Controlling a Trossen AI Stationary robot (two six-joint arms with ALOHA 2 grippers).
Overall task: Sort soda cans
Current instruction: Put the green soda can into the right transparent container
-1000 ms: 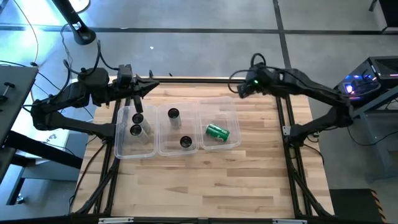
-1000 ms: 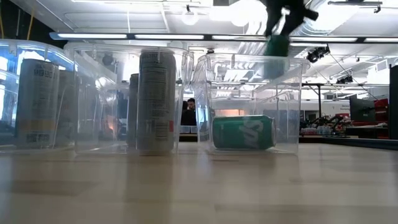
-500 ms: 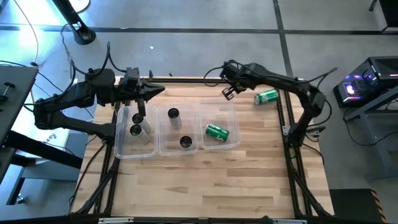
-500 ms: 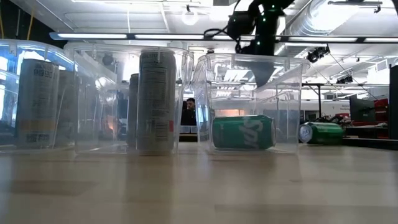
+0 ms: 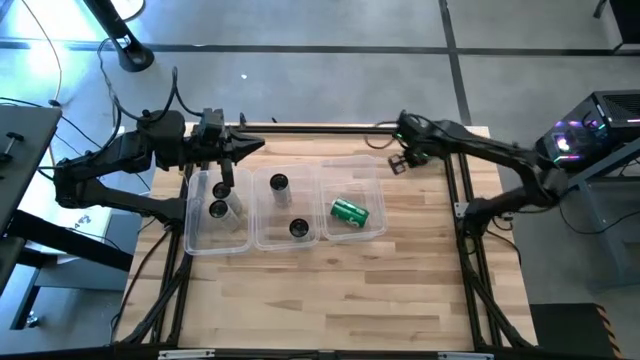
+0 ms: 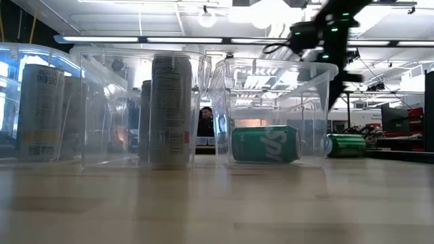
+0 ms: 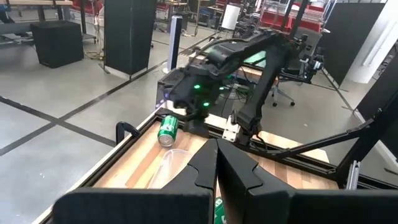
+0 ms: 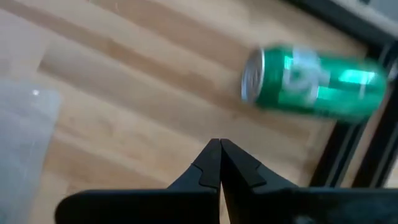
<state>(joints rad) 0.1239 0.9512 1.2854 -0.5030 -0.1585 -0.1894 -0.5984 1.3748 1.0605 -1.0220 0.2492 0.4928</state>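
A: High view: your right gripper [image 5: 398, 163] hangs over the table's far right edge, fingers pressed together on nothing; the left gripper [image 5: 240, 146], also closed and empty, waits above the left tub [image 5: 203, 238].

B: Low view: the loose green can [image 6: 346, 144] lies outside the right tub [image 6: 319, 102].

A: Right wrist view: it probably rests against the frame rail. Nudge it and it may roll off.

The counter [image 5: 330, 290] was of pale wood planks, smooth with a soft sheen. The three tubs [image 5: 352, 178] were clear, glossy plastic. The green can [image 8: 314, 83] on the counter looked like shiny painted metal with a bare silver top; another green can [image 5: 350, 212] lay in the tub at 3 o'clock. The right gripper [image 8: 220, 163] had matt black fingers [image 8: 205, 169]. The frame [image 5: 466, 215] was of dark matt metal.
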